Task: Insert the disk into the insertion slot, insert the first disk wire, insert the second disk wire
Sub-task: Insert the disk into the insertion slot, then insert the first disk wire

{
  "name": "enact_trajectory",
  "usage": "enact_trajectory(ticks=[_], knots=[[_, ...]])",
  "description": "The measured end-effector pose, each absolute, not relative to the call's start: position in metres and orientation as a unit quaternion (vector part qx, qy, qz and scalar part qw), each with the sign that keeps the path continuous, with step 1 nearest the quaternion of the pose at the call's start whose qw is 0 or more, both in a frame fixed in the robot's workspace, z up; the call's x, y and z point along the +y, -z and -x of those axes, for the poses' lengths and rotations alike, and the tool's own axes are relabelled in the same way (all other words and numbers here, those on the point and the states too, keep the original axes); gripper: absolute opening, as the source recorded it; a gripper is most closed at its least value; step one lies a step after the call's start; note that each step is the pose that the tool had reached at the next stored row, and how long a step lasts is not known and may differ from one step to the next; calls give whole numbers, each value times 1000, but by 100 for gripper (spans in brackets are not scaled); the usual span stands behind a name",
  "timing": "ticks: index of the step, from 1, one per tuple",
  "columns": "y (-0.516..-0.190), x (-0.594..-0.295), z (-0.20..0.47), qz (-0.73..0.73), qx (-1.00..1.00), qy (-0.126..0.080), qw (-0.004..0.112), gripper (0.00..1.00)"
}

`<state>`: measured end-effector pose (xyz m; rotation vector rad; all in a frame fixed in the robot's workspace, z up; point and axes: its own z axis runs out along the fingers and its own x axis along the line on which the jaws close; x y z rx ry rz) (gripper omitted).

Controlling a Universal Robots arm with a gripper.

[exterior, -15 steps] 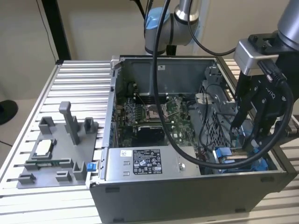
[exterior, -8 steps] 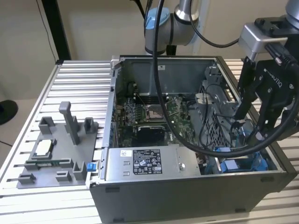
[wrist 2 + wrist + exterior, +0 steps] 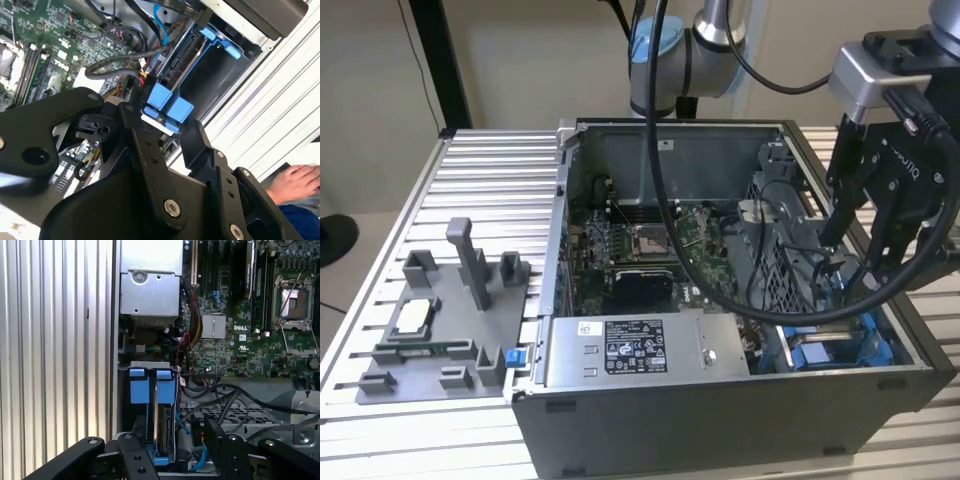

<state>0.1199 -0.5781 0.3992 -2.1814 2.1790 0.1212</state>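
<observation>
The disk (image 3: 164,427) stands on edge in the insertion slot (image 3: 220,75), its blue carrier tabs (image 3: 152,385) sticking out at one end. In the exterior view the blue carrier (image 3: 830,345) shows low in the case's right corner, beside the slot's perforated wall (image 3: 775,275). My gripper (image 3: 860,245) hangs over that bay. It is open, and its black fingers (image 3: 135,460) straddle the carrier end with a gap on one side. The second wrist view puts the gripper (image 3: 167,132) just short of the blue tabs (image 3: 167,102). A blue wire (image 3: 160,25) and black cables (image 3: 112,67) lie loose near the disk.
The open computer case holds a motherboard (image 3: 640,250) and a grey power-supply box (image 3: 630,350). A grey fixture tray (image 3: 440,320) sits on the slatted table at the exterior view's left. A person's hand (image 3: 295,182) rests on the table beside the case.
</observation>
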Motion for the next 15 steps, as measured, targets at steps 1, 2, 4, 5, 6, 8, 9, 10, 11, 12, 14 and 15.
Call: enact_trajectory(ticks=[1, 2, 4, 5, 6, 8, 9, 10, 11, 12, 14, 15], knots=[[-399, -578, -120, 707, 706, -42, 32, 100], [-399, -578, -121, 706, 706, -44, 34, 100], [-397, -578, -126, 706, 705, -45, 36, 100], [-395, -578, -128, 706, 705, -45, 36, 100], [-394, -578, -129, 706, 705, -45, 36, 100], [-392, -577, -129, 706, 705, -46, 37, 100], [-391, -577, -129, 706, 705, -46, 37, 100], [-391, -577, -129, 706, 705, -47, 38, 100], [-391, -577, -129, 706, 705, -48, 39, 100], [-391, -577, -128, 706, 705, -49, 40, 100], [-391, -577, -127, 706, 705, -51, 42, 100], [-391, -576, -126, 706, 705, -52, 43, 100]])
